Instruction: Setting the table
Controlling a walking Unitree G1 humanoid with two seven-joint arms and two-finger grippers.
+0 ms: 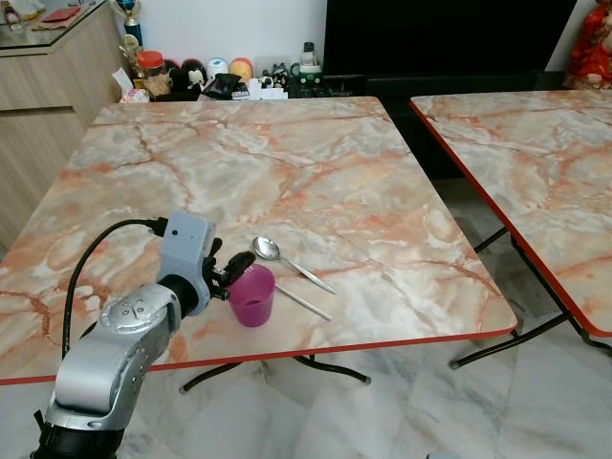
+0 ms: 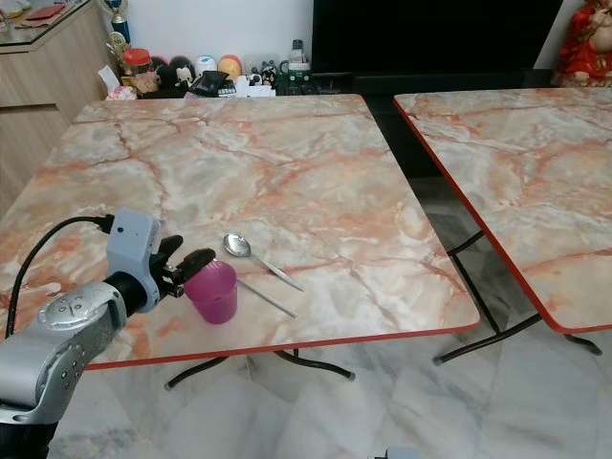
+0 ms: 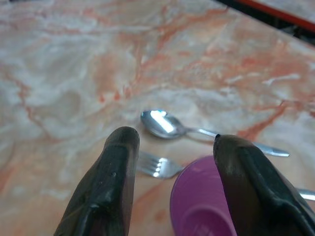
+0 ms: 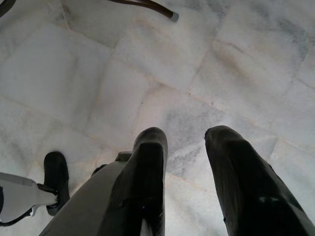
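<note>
Purple cup (image 1: 252, 295) on marble table (image 1: 316, 172), spoon (image 1: 287, 260) and fork (image 3: 156, 166) beside; left gripper (image 3: 172, 162) spread at rim; right gripper (image 4: 184, 157) spread over floor (image 4: 236, 73).

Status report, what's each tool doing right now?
Left tool open at purple plastic cup. Right tool open, idle over floor. Silver metal spoon and fork beside cup.

Upright purple cup (image 1: 252, 295) stands beside spoon (image 1: 287, 260) and fork (image 3: 158, 166) on marble table (image 1: 316, 163).
</note>
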